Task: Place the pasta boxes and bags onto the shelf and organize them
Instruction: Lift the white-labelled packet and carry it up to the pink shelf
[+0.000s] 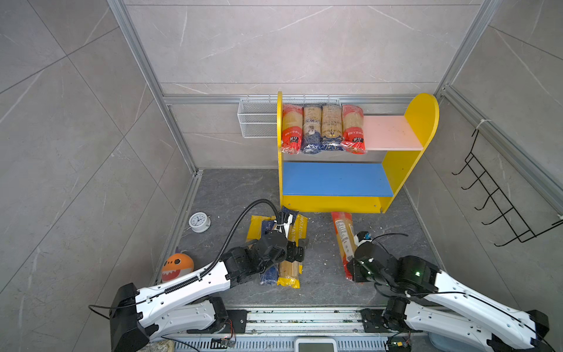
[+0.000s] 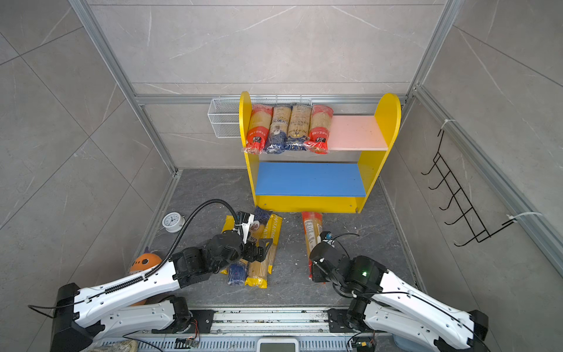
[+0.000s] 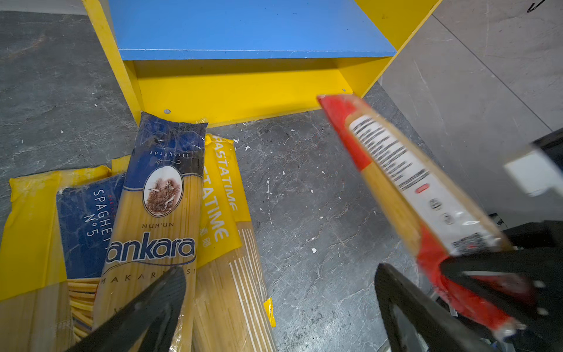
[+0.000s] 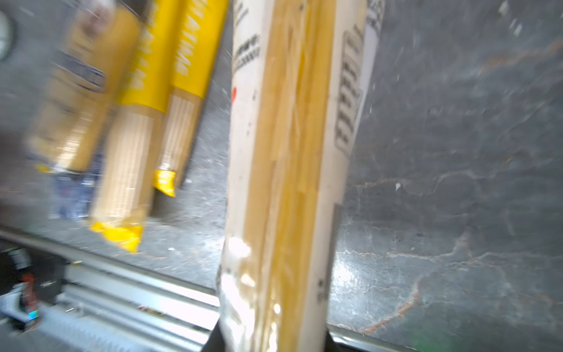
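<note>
Right gripper [image 3: 487, 286] is clenched on the near red end of a long see-through spaghetti bag with red ends [image 1: 342, 234]. The held end of the bag is clearly up off the dark grey stone desk [image 1: 320, 283]. The biggest thing is the two-level shelf with yellow sides [image 1: 422, 115], and the bag's far end is close to its foot. The shelf's blue lower board [image 1: 335, 179] is bare. Its pink upper board [image 1: 390, 132] has four spaghetti bags [image 1: 323, 128] side by side on its left part. Next comes the pile of yellow and dark-blue pasta packs [image 1: 289, 271] on the desk. The left gripper [image 3: 274, 311] hangs over the pile, wide open, holding nothing. I think the step now is lifting the red bag. It is held near one end, so it may droop. Lift it slowly, keep it flat, and slide it in long-ways beside the four.
</note>
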Action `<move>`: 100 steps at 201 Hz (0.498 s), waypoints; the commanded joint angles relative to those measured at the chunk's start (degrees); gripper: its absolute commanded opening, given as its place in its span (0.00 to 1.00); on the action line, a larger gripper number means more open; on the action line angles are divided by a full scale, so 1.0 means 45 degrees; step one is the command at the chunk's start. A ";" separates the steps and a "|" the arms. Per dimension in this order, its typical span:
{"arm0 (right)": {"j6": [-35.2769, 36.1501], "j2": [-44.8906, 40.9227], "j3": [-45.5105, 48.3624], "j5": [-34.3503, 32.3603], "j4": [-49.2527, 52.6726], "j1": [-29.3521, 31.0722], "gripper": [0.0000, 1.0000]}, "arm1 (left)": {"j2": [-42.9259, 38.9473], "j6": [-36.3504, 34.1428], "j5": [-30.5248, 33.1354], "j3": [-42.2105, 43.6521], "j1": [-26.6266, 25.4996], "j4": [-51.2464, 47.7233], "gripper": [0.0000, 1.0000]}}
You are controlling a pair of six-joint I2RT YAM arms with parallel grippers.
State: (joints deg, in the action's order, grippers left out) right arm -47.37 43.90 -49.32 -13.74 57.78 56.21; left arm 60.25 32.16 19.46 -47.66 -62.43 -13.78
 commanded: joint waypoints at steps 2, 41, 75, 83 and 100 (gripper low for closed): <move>0.1093 -0.0733 -0.1991 -0.1739 0.0944 0.0022 0.00 | -0.0088 -0.0328 0.0157 -0.0485 -0.0040 -0.0033 1.00; 0.2146 -0.0439 -0.5010 -0.3076 0.2094 0.0020 0.00 | 0.0215 -0.0620 0.0269 -0.0966 -0.0040 -0.0217 1.00; 0.3124 0.0562 -0.7756 -0.4866 0.2883 0.0021 0.00 | 0.0459 -0.0813 0.0124 -0.1724 -0.0034 -0.0761 1.00; 0.3349 0.0955 -0.8410 -0.5367 0.3019 0.0015 0.00 | 0.0444 -0.0872 0.0147 -0.1834 -0.0043 -0.0818 1.00; 0.3650 0.2058 -0.9998 -0.6497 0.3347 0.0012 0.00 | 0.0388 -0.0936 0.0224 -0.2018 -0.0042 -0.0949 1.00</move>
State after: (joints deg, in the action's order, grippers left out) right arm -36.18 48.60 -84.95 -29.76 75.37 56.18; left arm 62.46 29.93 19.49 -53.95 -62.43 -16.78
